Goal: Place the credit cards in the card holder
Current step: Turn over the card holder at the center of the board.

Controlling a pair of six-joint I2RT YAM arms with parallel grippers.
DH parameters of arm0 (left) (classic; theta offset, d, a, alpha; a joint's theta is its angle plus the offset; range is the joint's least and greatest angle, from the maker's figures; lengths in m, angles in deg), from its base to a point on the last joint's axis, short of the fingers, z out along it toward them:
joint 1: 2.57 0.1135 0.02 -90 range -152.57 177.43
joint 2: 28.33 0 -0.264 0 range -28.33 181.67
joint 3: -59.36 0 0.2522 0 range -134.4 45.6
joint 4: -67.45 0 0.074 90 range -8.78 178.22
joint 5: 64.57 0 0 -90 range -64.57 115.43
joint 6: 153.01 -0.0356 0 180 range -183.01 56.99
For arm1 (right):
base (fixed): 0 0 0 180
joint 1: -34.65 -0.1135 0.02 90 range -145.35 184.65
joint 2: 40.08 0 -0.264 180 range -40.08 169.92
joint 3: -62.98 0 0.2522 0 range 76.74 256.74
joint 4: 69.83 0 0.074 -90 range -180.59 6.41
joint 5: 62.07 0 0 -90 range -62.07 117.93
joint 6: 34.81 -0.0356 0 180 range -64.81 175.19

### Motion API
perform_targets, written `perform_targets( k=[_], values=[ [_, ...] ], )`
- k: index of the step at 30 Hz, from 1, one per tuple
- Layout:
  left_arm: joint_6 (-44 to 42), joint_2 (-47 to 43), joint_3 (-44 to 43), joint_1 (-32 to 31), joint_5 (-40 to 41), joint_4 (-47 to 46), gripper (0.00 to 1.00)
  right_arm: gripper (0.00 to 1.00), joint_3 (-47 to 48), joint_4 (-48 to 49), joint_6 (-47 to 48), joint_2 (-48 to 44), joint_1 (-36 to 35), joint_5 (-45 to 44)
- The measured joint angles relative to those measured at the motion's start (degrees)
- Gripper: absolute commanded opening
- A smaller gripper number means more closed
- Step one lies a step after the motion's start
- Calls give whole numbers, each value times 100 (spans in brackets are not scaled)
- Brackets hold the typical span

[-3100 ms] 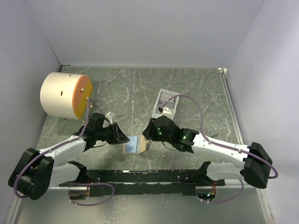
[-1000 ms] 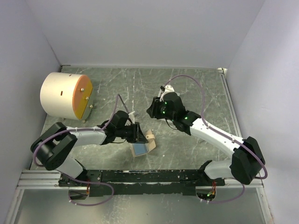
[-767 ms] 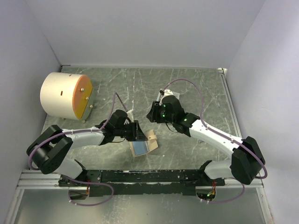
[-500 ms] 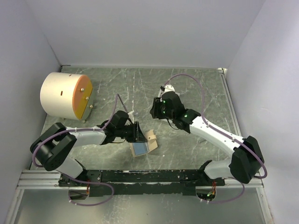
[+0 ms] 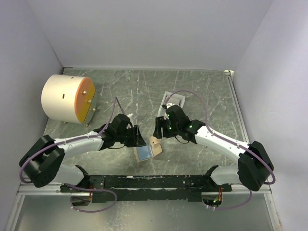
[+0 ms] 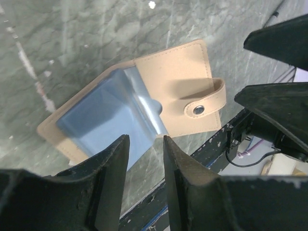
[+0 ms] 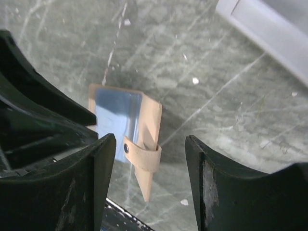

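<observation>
No credit cards show in any view. A white low-walled tray is at the back, half hidden behind my right arm; its edge [image 7: 262,25] crosses the top right of the right wrist view. The card holder, a tan wallet [image 5: 146,152] with a light-blue inside, lies open on the table between both grippers [image 6: 159,91] [image 7: 126,126]. My left gripper [image 5: 140,137] [image 6: 146,144] hovers at the wallet's left edge, its jaws a narrow gap apart with nothing between them. My right gripper [image 5: 156,130] [image 7: 150,144] hangs over the wallet's strap side, open wide and empty.
A cream cylinder with an orange end [image 5: 66,98] lies at the back left. The black mounting rail [image 5: 149,182] runs along the near edge just below the wallet. White walls close in the grey marbled table [image 5: 216,96] on three sides.
My right gripper has come back from the white tray toward the wallet and opened wider, uncovering the tray. The left gripper has eased open a little beside the wallet.
</observation>
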Motion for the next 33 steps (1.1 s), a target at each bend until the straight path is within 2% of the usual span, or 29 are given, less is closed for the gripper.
perform_targets(
  k=[6,10,13,21,25,33],
  values=[
    [11,-588,173,0,433,713,46,51,-313,4,-37,74,-59,199],
    [72,-940,256,2,649,1113,52,35,-621,243,-155,240,-105,354],
    [111,-1165,396,2,616,1045,57,26,-916,459,-345,302,-166,374],
    [186,-1169,564,42,538,667,62,19,-1665,1283,-1226,297,-632,275],
    [197,-1169,581,46,586,566,65,19,-1939,1604,-1681,190,-817,149],
    [197,-1169,619,46,732,581,67,19,-2103,1858,-2004,31,-852,17]
  ],
)
